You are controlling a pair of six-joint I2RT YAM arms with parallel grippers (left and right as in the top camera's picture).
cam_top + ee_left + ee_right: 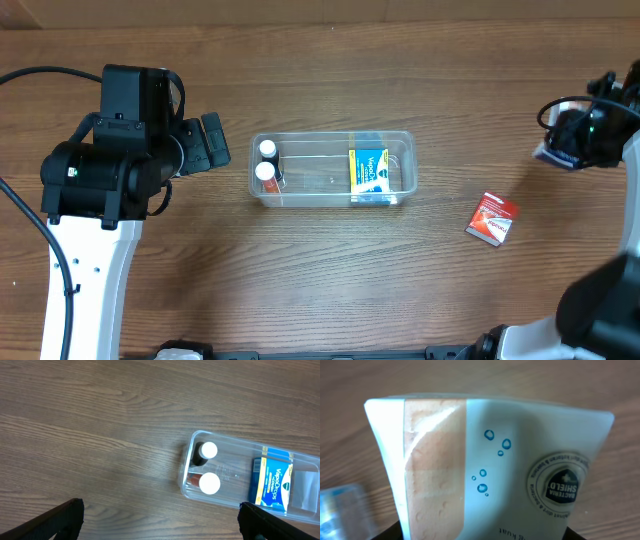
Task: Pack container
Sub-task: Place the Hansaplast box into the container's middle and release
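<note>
Overhead view, asks Ana: where does the container (315, 176) sit from the arm that is carrying something?

Ben: In the middle of the desk (330, 70), long axis running side to side between the two arms. The right jaws are out at the far right, well apart from its right short end, so the tub lies to that arm's left. A small red box (492, 219) rests on the desk roughly between them.

Ana: Do the right jaws really have hold of something?

Ben: The right wrist camera is filled by a pale bandage box (485, 460) rising from between them, so they look closed on its lower edge, though the contact itself is hidden.

Ana: The left arm is nearer, though.

Ben: Much nearer. The left jaws hover just beside the left short end, spread wide with nothing between them. But that end holds two white-capped bottles (266, 171), and a blue and yellow box (369, 170) stands toward the right end. The bare floor is the middle stretch, so the right arm would likely have to carry its box leftward over the blue and yellow box and line it up with that gap.
</note>
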